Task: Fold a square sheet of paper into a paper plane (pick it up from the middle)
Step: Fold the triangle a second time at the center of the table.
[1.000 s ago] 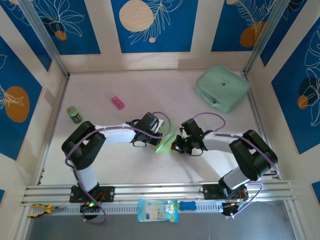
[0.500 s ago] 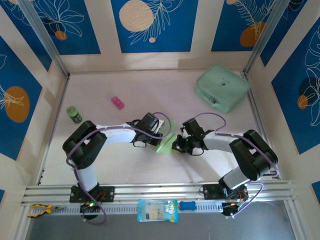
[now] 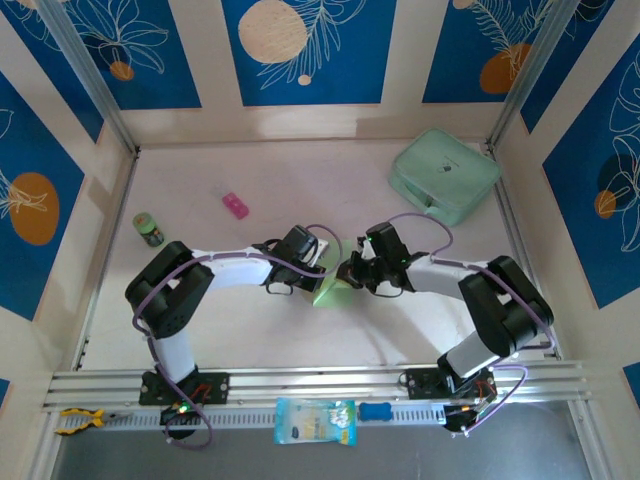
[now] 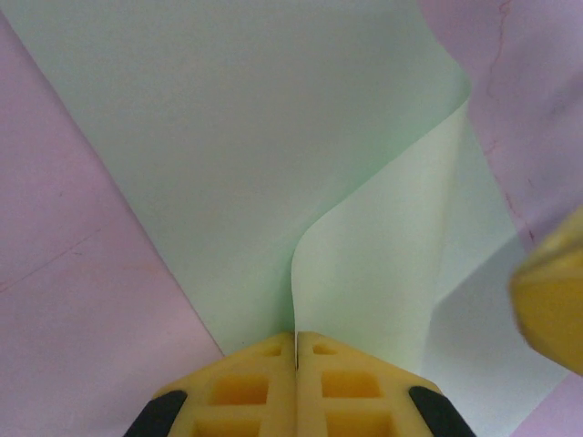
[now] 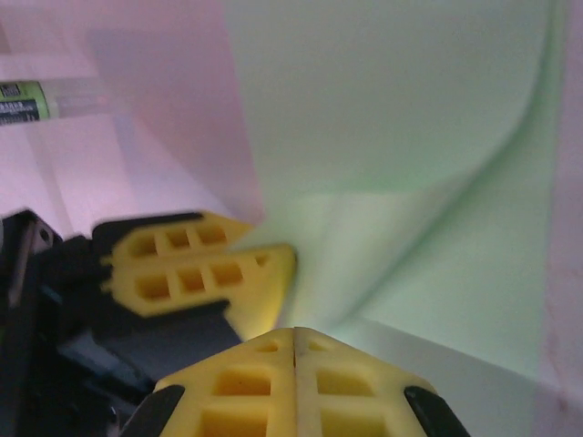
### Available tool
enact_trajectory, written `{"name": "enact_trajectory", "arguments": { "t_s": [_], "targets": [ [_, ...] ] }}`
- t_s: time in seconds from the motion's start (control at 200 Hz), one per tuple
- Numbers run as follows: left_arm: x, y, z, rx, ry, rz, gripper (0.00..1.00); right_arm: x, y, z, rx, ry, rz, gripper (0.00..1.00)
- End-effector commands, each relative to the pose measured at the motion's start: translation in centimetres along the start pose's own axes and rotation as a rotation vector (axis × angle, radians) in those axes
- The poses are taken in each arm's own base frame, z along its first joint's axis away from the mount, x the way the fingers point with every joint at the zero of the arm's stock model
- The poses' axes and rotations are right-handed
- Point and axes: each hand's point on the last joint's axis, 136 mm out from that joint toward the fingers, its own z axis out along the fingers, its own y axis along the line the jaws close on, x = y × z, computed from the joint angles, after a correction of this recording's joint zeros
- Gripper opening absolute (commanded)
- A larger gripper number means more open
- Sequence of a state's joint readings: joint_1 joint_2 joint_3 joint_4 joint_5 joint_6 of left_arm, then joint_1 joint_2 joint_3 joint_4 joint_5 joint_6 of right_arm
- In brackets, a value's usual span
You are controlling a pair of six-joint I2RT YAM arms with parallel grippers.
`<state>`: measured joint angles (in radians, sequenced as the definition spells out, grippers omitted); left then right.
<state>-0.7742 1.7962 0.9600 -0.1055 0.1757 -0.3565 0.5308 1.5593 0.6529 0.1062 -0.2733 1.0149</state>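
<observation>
The square sheet of paper is pale green and lies mid-table between both arms, with one flap curled up off its lower layer. My left gripper is shut on the near edge of that raised flap; the thin edge runs into the seam of the closed jaws. My right gripper is shut, its tips a little above the sheet right beside the left fingers, with no paper seen between them. One right finger shows blurred at the edge of the left wrist view. The paper plane is not finished yet.
A thick mint-green zip case sits at the back right. A small pink object and a small green bottle lie at the left. A snack packet and yellow pliers rest on the front rail.
My right gripper has moved away from the table's near edge above the sheet, ending closer to the left gripper. The left arm has kept its place and its grip.
</observation>
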Motion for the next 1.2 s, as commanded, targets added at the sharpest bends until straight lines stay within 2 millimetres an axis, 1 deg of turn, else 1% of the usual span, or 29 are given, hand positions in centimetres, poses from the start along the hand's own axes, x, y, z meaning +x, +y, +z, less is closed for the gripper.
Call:
{"name": "enact_trajectory", "arguments": {
  "t_s": [0.0, 0.16, 0.255, 0.315, 0.43, 0.63, 0.71, 0.78, 0.93, 1.015, 1.09, 1.19],
  "targets": [
    [1.1, 0.7, 0.9, -0.001, 0.045, 0.002, 0.00, -0.7, 1.0, 0.9, -0.015, -0.008, 0.023, 0.00],
    [1.1, 0.8, 1.0, -0.002, 0.045, 0.001, 0.00, -1.1, 1.6, 1.9, -0.037, -0.007, 0.021, 0.00],
    [1.3, 0.8, 1.1, -0.002, 0.050, 0.001, 0.00, -0.8, 1.4, 2.4, -0.025, 0.015, 0.021, 0.00],
    [1.2, 0.8, 1.1, -0.004, 0.051, 0.002, 0.00, -0.7, 0.8, 2.7, -0.007, 0.018, 0.033, 0.00],
    [1.2, 0.9, 1.0, -0.006, 0.050, 0.002, 0.00, -0.3, -1.0, 3.0, 0.026, 0.024, 0.060, 0.00],
    [1.3, 0.8, 1.1, -0.002, 0.057, 0.004, 0.00, 0.7, -4.3, 2.9, 0.082, 0.016, 0.111, 0.00],
    [1.4, 0.9, 1.2, -0.004, 0.061, 0.004, 0.00, 0.8, -4.8, 2.8, 0.090, 0.011, 0.120, 0.00],
    [1.5, 0.9, 1.2, -0.004, 0.064, 0.003, 0.00, 0.6, -4.4, 2.6, 0.078, 0.005, 0.117, 0.00],
    [1.6, 0.9, 1.3, -0.002, 0.074, 0.000, 0.00, -0.6, -1.8, 1.7, 0.011, -0.016, 0.069, 0.00],
    [1.6, 0.9, 1.3, -0.004, 0.077, 0.000, 0.00, -1.6, -0.9, 1.2, -0.011, -0.038, 0.052, 0.00],
    [1.7, 0.9, 1.3, -0.005, 0.079, 0.001, 0.00, -2.2, -1.0, 1.2, -0.017, -0.031, 0.053, 0.00],
    [1.6, 0.9, 1.3, -0.006, 0.078, 0.000, 0.00, -2.1, -3.0, 1.7, 0.032, -0.024, 0.089, 0.00]
  ]
}}
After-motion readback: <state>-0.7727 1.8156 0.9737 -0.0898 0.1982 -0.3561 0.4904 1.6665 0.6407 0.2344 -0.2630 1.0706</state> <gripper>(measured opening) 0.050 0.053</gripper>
